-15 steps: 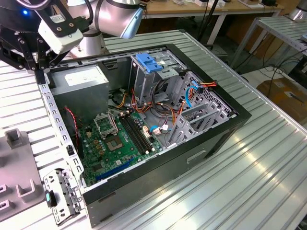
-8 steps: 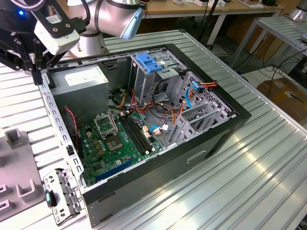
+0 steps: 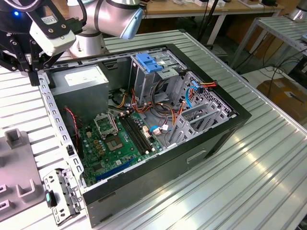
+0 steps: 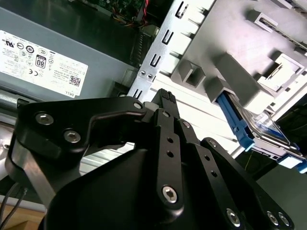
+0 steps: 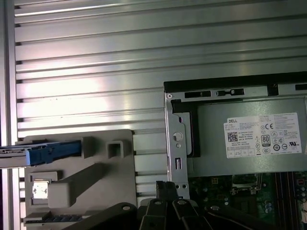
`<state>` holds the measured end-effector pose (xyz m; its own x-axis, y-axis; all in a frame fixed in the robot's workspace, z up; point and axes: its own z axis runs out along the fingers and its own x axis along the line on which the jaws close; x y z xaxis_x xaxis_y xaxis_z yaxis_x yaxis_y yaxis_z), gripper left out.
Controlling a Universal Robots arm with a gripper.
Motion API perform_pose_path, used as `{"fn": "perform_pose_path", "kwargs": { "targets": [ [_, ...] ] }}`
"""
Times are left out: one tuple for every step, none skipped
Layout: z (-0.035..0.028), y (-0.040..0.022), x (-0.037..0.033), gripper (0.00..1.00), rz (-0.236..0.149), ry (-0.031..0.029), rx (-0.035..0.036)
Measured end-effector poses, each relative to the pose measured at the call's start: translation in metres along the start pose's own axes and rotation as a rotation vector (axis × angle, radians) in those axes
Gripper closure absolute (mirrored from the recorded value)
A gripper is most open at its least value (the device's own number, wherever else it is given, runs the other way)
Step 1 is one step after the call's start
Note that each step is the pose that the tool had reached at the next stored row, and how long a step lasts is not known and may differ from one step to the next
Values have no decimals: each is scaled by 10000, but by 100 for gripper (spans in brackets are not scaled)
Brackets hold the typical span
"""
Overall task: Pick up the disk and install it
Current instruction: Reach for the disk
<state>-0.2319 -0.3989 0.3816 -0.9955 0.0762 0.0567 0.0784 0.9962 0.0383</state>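
blue-railed disk resting in grey fixture, hand clenched empty near case edge

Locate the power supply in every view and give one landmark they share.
Exterior view: power supply, the exterior view's upper left, in the case corner.
First wrist view: power supply beside the motherboard.
Second wrist view: power supply beyond the claw.
Shared landmark: the perforated frame strip beside it.
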Motion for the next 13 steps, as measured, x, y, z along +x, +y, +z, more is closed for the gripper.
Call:
{"fn": "perform_pose_path", "kwargs": {
  "targets": [
    [1, 0, 4, 89, 0, 4, 0],
    [2, -1, 9, 89, 1, 8, 1],
    [3, -1, 13, 89, 1, 13, 1],
    [3, -2, 19, 89, 1, 17, 1],
    [4, -2, 23, 89, 1, 22, 2],
    [5, -3, 29, 89, 1, 26, 2],
    [6, -3, 34, 89, 2, 30, 3],
    [7, -3, 38, 89, 2, 33, 3],
    [7, -4, 42, 89, 2, 37, 2],
    [8, -4, 46, 89, 2, 41, 4],
    [8, -4, 50, 89, 3, 46, 4],
    [10, -5, 54, 89, 2, 50, 4],
    [11, -5, 59, 89, 3, 53, 4]
  ]
}}
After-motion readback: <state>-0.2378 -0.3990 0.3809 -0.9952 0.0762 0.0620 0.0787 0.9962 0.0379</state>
